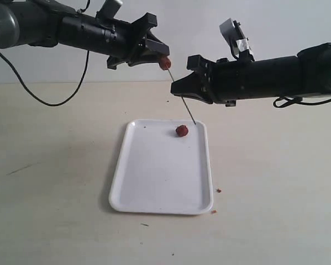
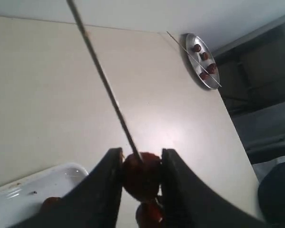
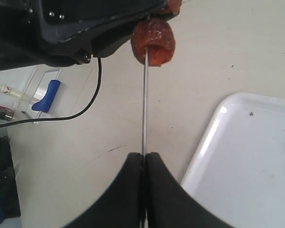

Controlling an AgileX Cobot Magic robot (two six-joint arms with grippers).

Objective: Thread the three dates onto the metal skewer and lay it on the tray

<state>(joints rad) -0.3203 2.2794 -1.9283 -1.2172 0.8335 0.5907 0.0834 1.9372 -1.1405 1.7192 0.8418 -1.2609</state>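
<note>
You have the left gripper (image 2: 142,156) raised above the pale beige counter (image 1: 54,193). Its black fingers (image 2: 109,190) are partly closed and pinch the first date (image 2: 141,178), a small, wrinkled, dark red-brown fruit that fills the gap between them. The thin, straight, dark grey metal skewer (image 3: 144,104) enters the exposed face of that fruit. A second date (image 2: 149,214) of the same kind sits directly behind it, deeper between the fingers, and you cannot tell whether the rod reaches it. Your right gripper (image 3: 143,159) is closed tight on the skewer partway along its length. It holds the rod slanted, with the upper end at the left gripper and the lower end down over the far right corner of the flat, glossy white rectangular tray (image 1: 154,182). Whether that lower tip touches the rim you cannot tell. The tray lies flat on the counter below and between your two arms. The third date (image 1: 182,131) lies loose on it near the far right corner, just beside the skewer's lower tip. A few tiny reddish crumbs (image 1: 219,190) lie on the counter just off the tray's near right corner. Your left wrist view also shows a round shiny metal plate (image 2: 193,64) well apart from the tray, near the counter's edge. It carries several more dark fruits with a thin rod across them.
</note>
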